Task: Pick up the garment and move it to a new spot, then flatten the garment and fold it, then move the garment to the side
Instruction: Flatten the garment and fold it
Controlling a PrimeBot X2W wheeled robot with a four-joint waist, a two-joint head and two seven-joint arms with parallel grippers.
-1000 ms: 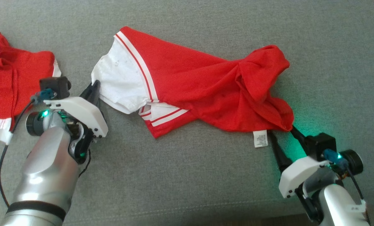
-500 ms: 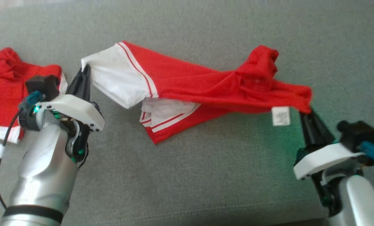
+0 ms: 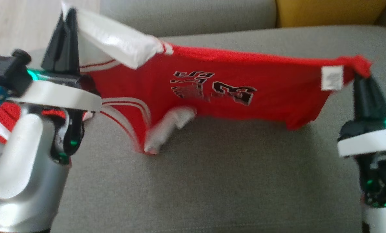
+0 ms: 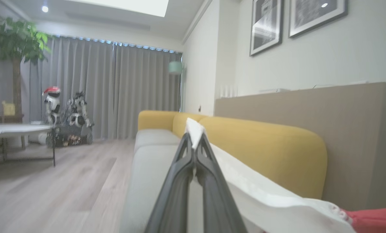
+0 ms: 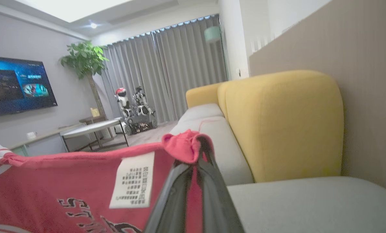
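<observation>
Garment first: a red jersey with white sleeves and black lettering, it hangs spread in the air between our two grippers, above the grey sofa seat. Its top edge runs nearly taut from side to side, while the body and a white-trimmed sleeve droop towards the cushion; whether the lowest fold touches the seat we cannot tell. Our left gripper is clenched on the end of the white sleeve, fingers pointing up, and in the left wrist view a bit of cloth pokes out above the tips. Our right gripper is pinched tight on the red corner at the opposite end, just beside the white care label. Behind the garment we see the yellow backrest, and at the far left a strip of wooden floor. A second red garment lies on the seat behind our left arm. Further off, the wrist views show grey curtains and a potted tree.
</observation>
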